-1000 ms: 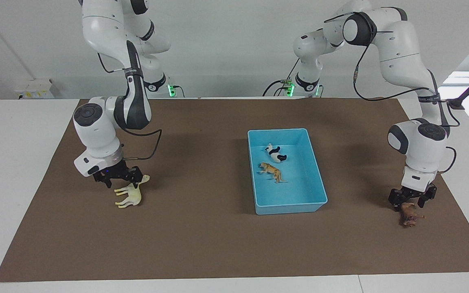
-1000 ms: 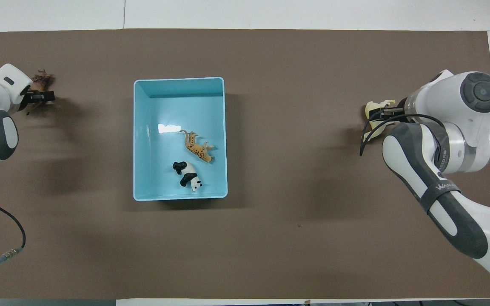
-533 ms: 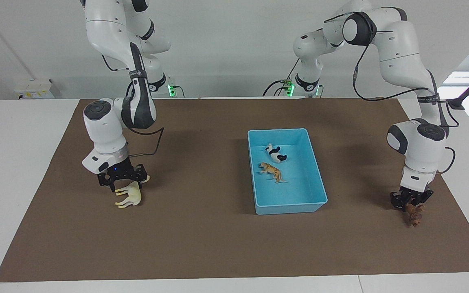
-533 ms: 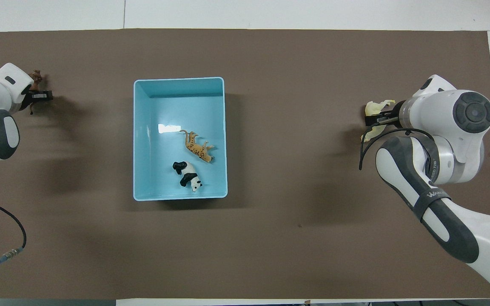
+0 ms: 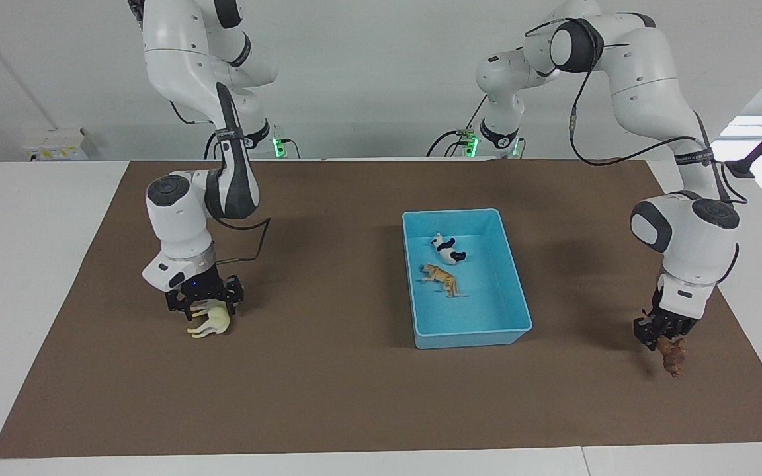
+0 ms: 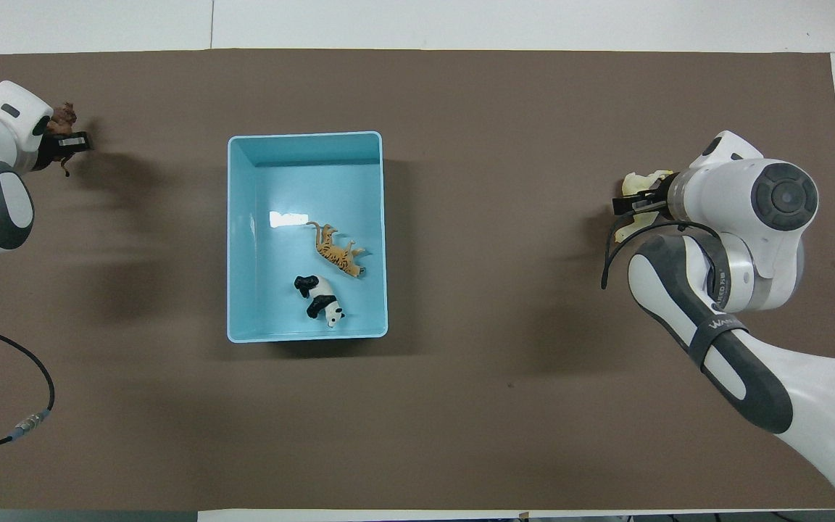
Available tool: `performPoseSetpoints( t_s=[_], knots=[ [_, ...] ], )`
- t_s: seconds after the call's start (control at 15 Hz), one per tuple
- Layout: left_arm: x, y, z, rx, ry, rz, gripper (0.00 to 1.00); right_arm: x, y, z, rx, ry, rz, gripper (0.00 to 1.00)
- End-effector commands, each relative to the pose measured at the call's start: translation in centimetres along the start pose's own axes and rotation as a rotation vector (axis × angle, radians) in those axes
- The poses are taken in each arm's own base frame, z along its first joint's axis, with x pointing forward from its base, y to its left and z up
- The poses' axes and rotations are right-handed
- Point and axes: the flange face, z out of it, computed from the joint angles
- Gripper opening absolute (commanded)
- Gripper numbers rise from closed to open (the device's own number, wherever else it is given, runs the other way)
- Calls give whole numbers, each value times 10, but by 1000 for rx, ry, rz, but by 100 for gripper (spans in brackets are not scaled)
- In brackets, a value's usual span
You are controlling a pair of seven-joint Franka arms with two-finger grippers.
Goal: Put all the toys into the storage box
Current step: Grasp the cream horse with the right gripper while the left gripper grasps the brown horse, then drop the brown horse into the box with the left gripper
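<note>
Left gripper: fingers clamped on lion, lifted clear of mat, at left arm's end.
Right gripper: fingers spread wide over camel, ungrasped, at right arm's end.
Tiger, panda lodged in storage box.
Half done, judged.

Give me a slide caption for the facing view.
Panda and tiger boxed; lion gripped, camel next.
</note>
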Motion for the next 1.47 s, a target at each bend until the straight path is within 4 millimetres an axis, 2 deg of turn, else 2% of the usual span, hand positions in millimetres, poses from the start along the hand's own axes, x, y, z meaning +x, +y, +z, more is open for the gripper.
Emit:
performPoseSetpoints(
  t_s=[0.0,0.07,0.2,0.27,0.4,0.47,0.6,0.67,0.73,0.8,0.87,1.07,1.13,1.2,1.27,1.4],
  knots=[
    [1,38,-64,-7,-72,-95,25,7,2,2,0,2,-15,100],
    [-3,60,-85,-11,-107,-136,25,6,1,7,2,-2,-13,100],
    [-20,125,-124,-22,-186,-241,26,5,2,8,2,-4,-8,100],
    [-29,151,-137,-27,-209,-279,26,4,1,9,3,-5,-8,100],
    [-53,215,-145,-41,-238,-307,26,2,0,15,4,-13,-10,100],
    [-70,241,-147,-37,-252,-329,27,3,0,15,2,-6,-11,90],
    [-107,285,-146,-28,-275,-337,31,3,-2,15,3,-4,-12,23],
    [-125,294,-142,-26,-279,-343,36,3,-2,15,2,-4,-11,0],
    [-144,303,-136,-30,-277,-333,44,4,-2,14,3,-1,-10,0],
    [-159,310,-134,-39,-269,-320,74,4,-3,14,2,-1,-14,0],
    [-166,314,-135,-37,-274,-306,100,6,-4,12,3,3,-17,0],
    [-163,312,-148,-19,-297,-291,100,23,-15,-6,9,-6,-35,0],
    [-160,306,-158,-13,-302,-291,100,35,-20,-20,13,-20,-34,0],
    [-155,296,-171,-12,-297,-291,100,50,-26,-38,19,-47,-12,0],
    [-146,278,-182,-15,-290,-285,100,69,-40,-64,25,-69,13,0],
    [-124,234,-202,-13,-285,-271,100,104,-92,-119,37,-107,63,0]
  ],
)
